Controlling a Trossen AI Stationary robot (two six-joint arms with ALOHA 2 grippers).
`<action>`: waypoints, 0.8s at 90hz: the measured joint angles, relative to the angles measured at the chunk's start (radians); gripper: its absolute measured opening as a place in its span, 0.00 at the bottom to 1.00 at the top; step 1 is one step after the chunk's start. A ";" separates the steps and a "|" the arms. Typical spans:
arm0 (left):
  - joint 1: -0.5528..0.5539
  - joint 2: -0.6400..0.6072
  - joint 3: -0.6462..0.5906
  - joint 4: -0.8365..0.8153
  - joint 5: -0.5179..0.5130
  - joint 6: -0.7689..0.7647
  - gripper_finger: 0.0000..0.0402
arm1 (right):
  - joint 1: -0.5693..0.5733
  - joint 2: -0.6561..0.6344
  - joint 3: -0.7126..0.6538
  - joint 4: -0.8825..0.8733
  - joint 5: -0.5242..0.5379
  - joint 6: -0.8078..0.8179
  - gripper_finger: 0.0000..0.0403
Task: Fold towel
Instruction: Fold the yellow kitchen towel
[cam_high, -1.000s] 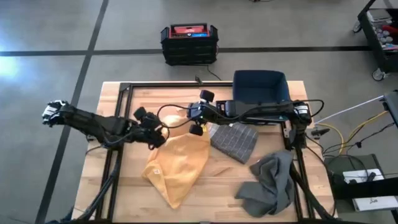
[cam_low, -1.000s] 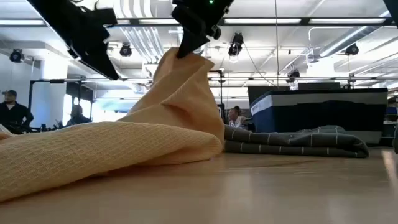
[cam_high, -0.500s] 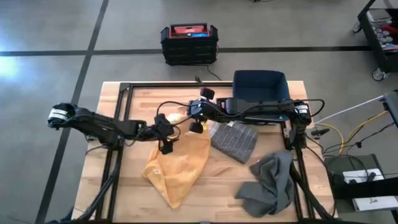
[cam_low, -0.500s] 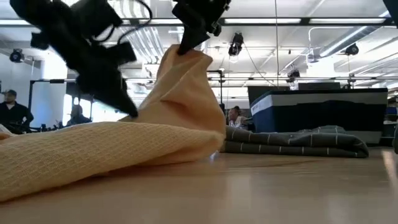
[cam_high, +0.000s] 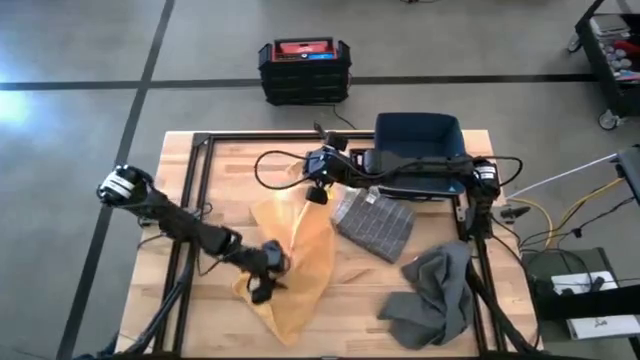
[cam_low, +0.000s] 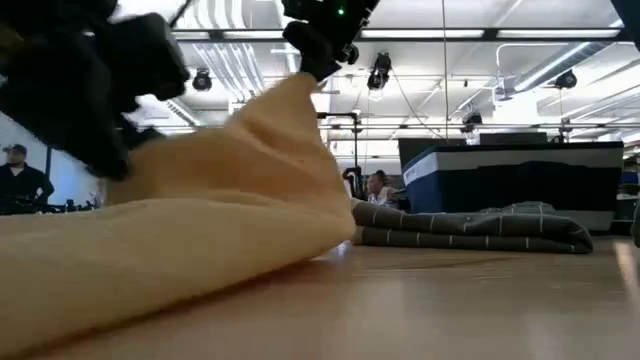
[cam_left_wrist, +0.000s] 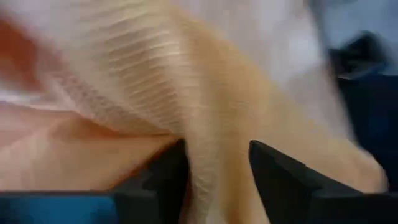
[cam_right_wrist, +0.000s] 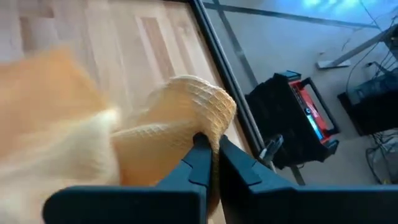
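The yellow towel (cam_high: 300, 250) is pinched by the right gripper (cam_high: 318, 193) at center frame. The left gripper (cam_high: 263, 283), lower left, straddles cloth; should pinch firmly, pull gently.

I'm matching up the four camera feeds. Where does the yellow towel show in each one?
High view: yellow towel at table centre.
Low view: fills the left half.
Left wrist view: fills the frame.
Right wrist view: at the fingers.
Shared landmark: the right gripper pinching its corner, seen high, low and right wrist.

yellow towel (cam_high: 300, 250) | waffle-textured | crumpled mid-table | one corner lifted
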 joint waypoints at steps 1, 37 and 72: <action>-0.002 0.002 0.000 -0.006 0.006 -0.007 0.33 | -0.001 0.000 0.000 0.000 0.000 -0.001 0.00; -0.001 -0.234 0.309 -0.943 -0.335 0.009 0.32 | 0.002 0.000 -0.005 -0.007 -0.008 0.006 0.00; 0.231 -0.424 -0.094 -0.667 -0.388 0.062 0.30 | 0.005 0.118 -0.043 0.000 -0.143 0.082 0.00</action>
